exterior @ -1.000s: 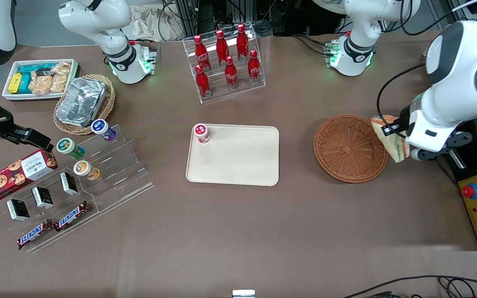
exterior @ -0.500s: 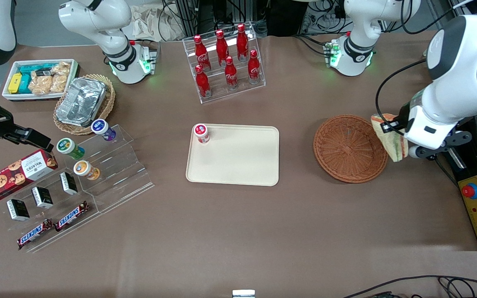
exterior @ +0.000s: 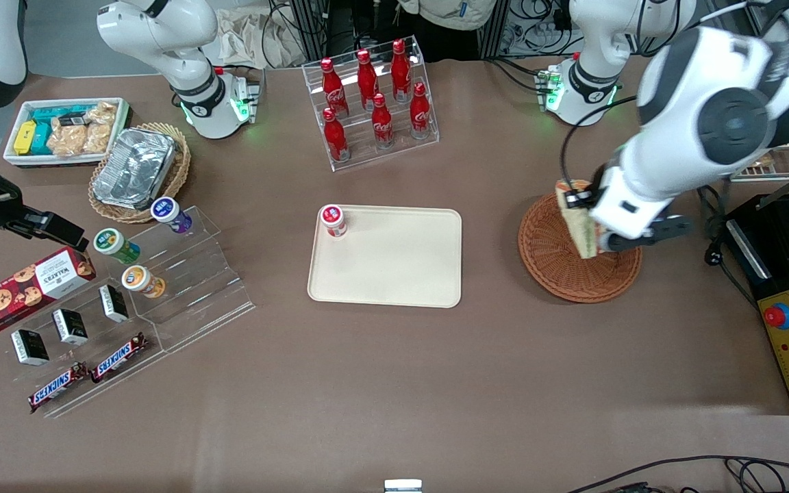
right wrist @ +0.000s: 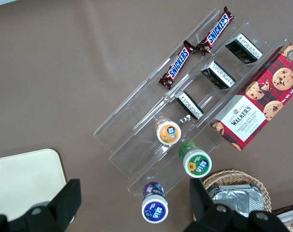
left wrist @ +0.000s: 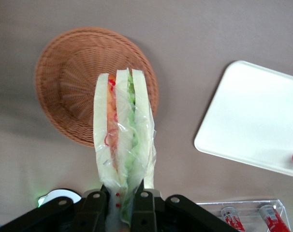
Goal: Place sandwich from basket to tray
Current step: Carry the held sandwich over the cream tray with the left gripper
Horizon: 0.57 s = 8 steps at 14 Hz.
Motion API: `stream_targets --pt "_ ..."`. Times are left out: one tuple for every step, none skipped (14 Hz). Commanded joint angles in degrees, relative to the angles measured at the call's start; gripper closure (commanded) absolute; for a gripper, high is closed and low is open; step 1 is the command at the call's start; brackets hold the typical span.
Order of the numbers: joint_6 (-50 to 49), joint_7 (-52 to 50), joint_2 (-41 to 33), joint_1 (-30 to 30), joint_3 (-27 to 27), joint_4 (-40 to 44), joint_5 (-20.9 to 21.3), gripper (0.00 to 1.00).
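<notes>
One sandwich (left wrist: pixel 123 145) is hanging clamped between the fingers of the left gripper (left wrist: pixel 121 199), lifted clear above the basket (exterior: pixel 559 263), which is now lying bare. Half a second ago it was hanging off the basket's rim on the side away from the tray (exterior: pixel 394 263); the arm is now carrying it over the basket toward the tray. Judging by this, the transfer is under way, with the tray well apart from the basket and holding only a small red-capped jar (exterior: pixel 333 220) in one corner
</notes>
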Motion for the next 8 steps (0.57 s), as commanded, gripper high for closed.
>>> stream_targets --pt "2.02 -0.43 3.91 -2.10 -3.77 3.89 -0.54 1.00" --pt "3.96 -0.43 4.88 -2.54 -4.93 3.63 -0.54 1.00" --pt "5.45 -0.43 6.28 -3.24 -5.37 3.72 -0.71 1.00" --pt "7.04 -0.52 7.25 -4.46 -5.38 3.19 -0.80 1.00" --pt "10.62 -0.17 8.83 -6.30 -5.46 2.58 -0.54 1.00" --pt "14.40 1.22 10.06 -8.50 -5.38 0.57 -0.19 1.00" --pt "18.35 2.45 10.25 -10.43 -5.29 -2.06 0.51 1.00" --pt "22.83 2.55 10.60 -12.11 -5.38 -4.69 1.99 1.00"
